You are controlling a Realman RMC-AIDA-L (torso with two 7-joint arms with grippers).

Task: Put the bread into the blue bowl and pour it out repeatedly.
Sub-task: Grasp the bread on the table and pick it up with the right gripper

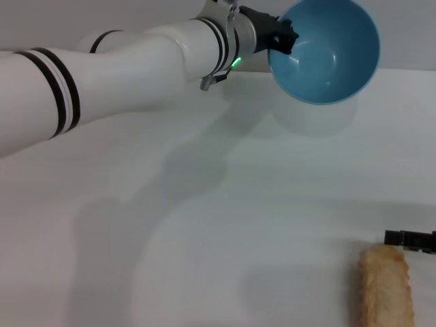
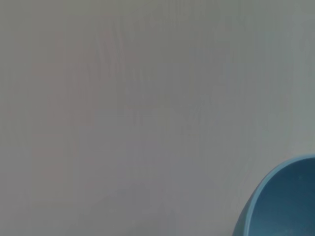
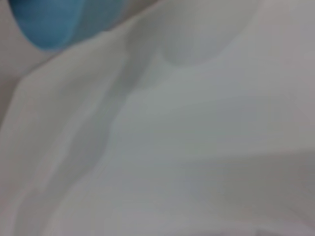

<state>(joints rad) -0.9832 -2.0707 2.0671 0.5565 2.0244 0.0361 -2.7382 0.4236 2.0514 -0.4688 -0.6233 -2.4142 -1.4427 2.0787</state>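
My left gripper (image 1: 284, 39) holds the blue bowl (image 1: 325, 49) by its rim, high above the far right of the table. The bowl is tipped on its side with its mouth toward me, and nothing is inside it. Part of the bowl also shows in the left wrist view (image 2: 285, 204) and in the right wrist view (image 3: 47, 19). The bread (image 1: 386, 287) lies flat on the table at the near right, golden-tan and scalloped at the edges. Only a dark tip of my right gripper (image 1: 411, 240) shows, just beyond the bread's far end.
The white table (image 1: 225, 225) stretches across the head view, with the shadows of the left arm and the bowl on it. My left arm (image 1: 102, 75) reaches across the far left, above the table.
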